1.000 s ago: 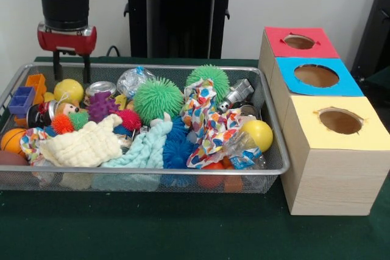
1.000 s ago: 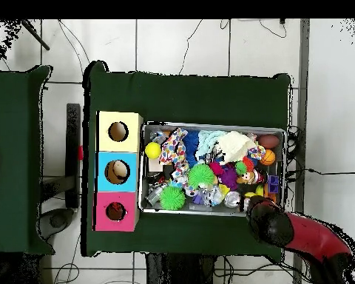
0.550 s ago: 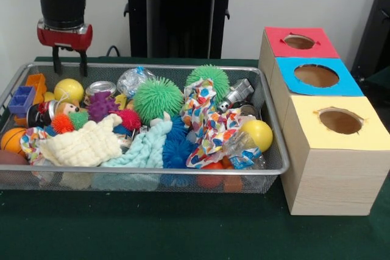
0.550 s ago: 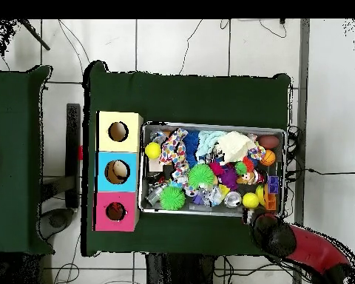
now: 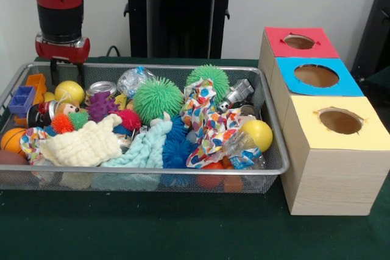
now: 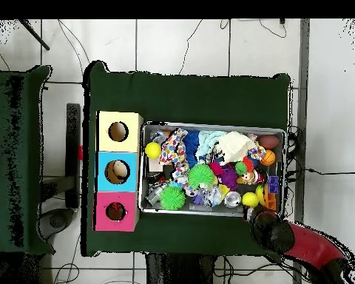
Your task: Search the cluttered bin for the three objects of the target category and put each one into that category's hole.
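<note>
A wire mesh bin point(image 5: 152, 172) point(image 6: 142, 177) is heaped with toys: two green spiky balls point(image 5: 157, 98) point(image 5: 208, 76), yellow balls point(image 5: 258, 133) point(image 5: 69, 91), a patterned cloth point(image 5: 207, 123), a cream cloth point(image 5: 85, 144), crushed cans and small blocks. Beside it stand three wooden boxes with round holes, topped red point(image 5: 277, 42) point(image 6: 103, 214), blue point(image 5: 350, 86) point(image 6: 105, 171) and yellow point(image 5: 304, 114) point(image 6: 106, 122). My gripper point(image 5: 63, 70) point(image 6: 263, 222) hangs open and empty just inside the bin's far left corner, fingertips below its rim.
The bin and boxes rest on a dark green cloth point(image 5: 183, 229). A black stand point(image 5: 177, 10) rises behind the bin. A blue block point(image 5: 21, 98) and an orange block point(image 5: 36, 82) lie in the corner nearest my gripper.
The arm has drawn back from over the bin's corner to just inside its far rim and come down slightly. The toys have not moved.
</note>
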You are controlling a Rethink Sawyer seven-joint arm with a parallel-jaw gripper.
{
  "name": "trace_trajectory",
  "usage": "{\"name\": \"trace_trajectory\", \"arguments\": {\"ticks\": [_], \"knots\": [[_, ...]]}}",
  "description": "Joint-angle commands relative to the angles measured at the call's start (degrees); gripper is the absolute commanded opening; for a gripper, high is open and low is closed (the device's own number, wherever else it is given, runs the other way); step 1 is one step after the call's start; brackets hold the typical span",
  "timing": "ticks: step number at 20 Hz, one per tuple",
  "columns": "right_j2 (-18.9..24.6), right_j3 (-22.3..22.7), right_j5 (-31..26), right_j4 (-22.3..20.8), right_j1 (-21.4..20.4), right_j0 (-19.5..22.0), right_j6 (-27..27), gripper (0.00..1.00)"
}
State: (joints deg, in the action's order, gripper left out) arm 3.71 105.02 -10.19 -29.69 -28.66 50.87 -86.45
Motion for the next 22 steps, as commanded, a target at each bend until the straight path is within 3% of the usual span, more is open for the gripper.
{"name": "trace_trajectory", "arguments": {"ticks": [1, 7, 11, 14, 22], "knots": [[0.87, -8.49, 2.83, 0.90, 9.12, 4.35, -7.03, 1.00], [1.83, -8.46, 1.07, 2.61, 7.64, 3.71, -7.67, 1.00], [1.58, -4.22, -8.60, 5.61, -1.63, 1.88, -6.35, 1.00], [1.64, -3.90, -14.39, 7.39, -5.09, 1.23, -4.79, 1.00], [1.09, -6.34, -17.29, 8.68, -6.09, -0.18, -4.40, 1.00]]}}
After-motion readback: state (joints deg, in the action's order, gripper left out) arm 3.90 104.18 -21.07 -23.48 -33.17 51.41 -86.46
